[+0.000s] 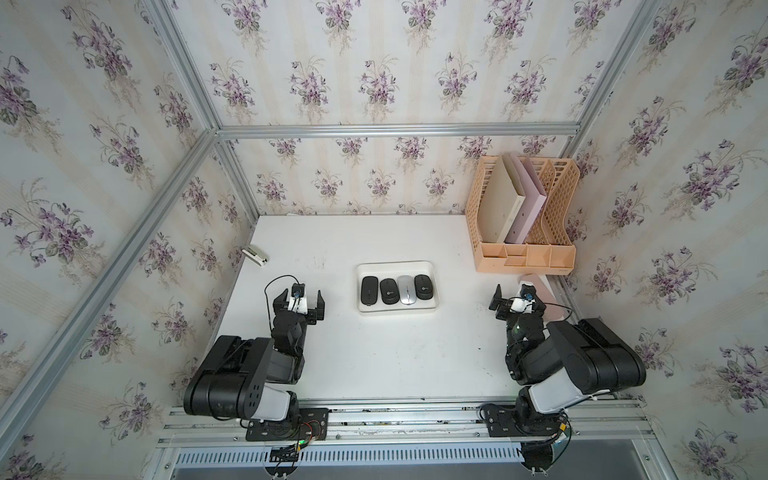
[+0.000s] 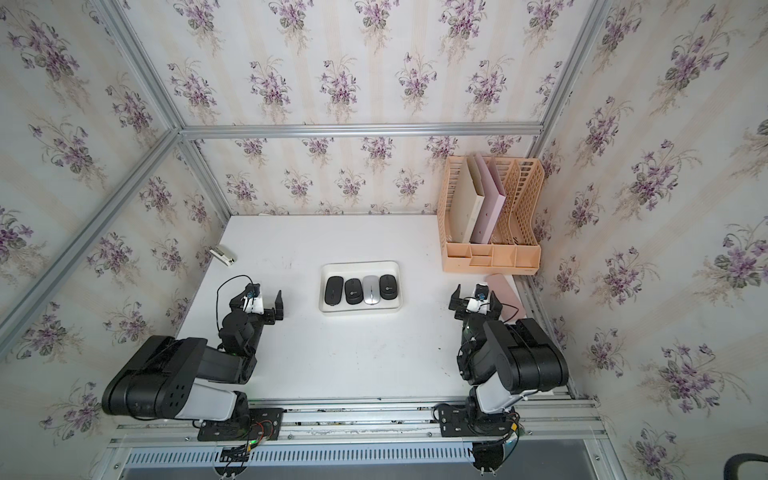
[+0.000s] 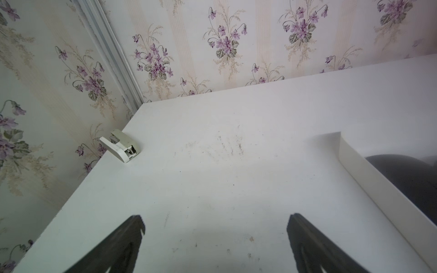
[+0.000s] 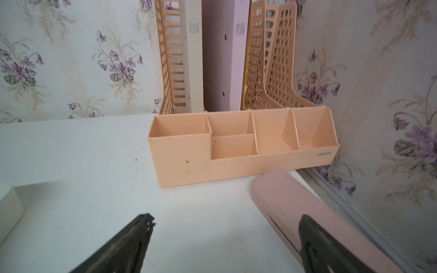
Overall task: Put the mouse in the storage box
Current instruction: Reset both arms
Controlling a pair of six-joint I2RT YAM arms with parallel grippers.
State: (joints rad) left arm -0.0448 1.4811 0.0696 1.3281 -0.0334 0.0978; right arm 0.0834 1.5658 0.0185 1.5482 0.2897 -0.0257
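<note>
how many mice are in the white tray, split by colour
In the storage box:
black mice: 3
silver mouse: 1
total: 4

Three black oval plastic mice [image 1: 369, 289] [image 1: 389, 291] [image 1: 424, 286], one silver oval mouse [image 1: 407, 289]: four in all. One shallow white rectangular plastic storage box [image 1: 397, 264] holds all four.

One peach lattice plastic file organiser [image 1: 523, 258] ahead of right gripper [image 1: 517, 293]. Two upright folders in it: one cream folder [image 1: 505, 203], one lilac-pink folder [image 1: 533, 208].

One slim pink oblong case [image 4: 307, 208] just beside right gripper.

One small white stapler [image 1: 255, 254] ahead of left gripper [image 1: 302, 294].

Grippers: two.
</note>
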